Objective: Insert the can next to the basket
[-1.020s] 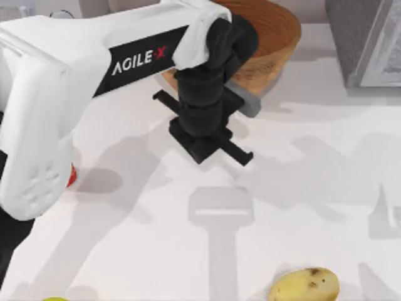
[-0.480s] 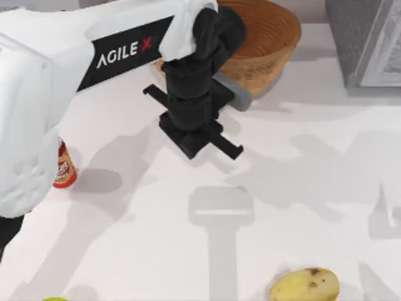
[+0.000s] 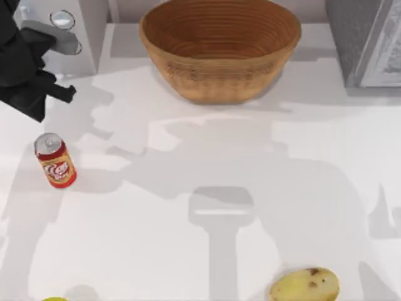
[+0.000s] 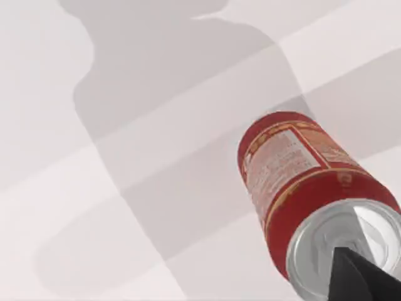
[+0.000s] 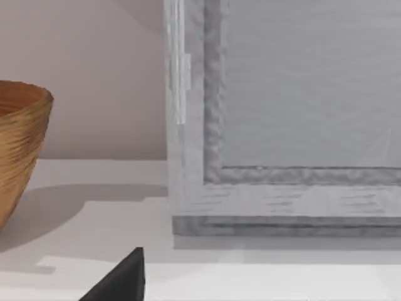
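Note:
The can [image 3: 55, 162], red and orange with a silver top, stands upright at the table's left side. Its label and top fill part of the left wrist view [image 4: 307, 188]. My left gripper [image 3: 36, 93] hangs just behind the can, near the left edge, apart from it; a dark tip of it crosses the can's top in the left wrist view. The tan woven basket [image 3: 219, 50] sits at the back centre, far right of the can, and its side shows again [image 5: 19, 150]. My right arm is parked off to the right; a dark tip of its gripper [image 5: 122, 279] shows.
A grey cabinet [image 3: 363, 41] stands at the back right, also seen close up [image 5: 294, 113]. A pale box with a round knob [image 3: 62, 25] is at the back left. A yellow potato [image 3: 304, 285] lies at the front edge, and a green object [image 3: 55, 299] peeks in front left.
My left arm has swung from in front of the basket to the back left, uncovering the basket and the whole can. The can and potato have not moved.

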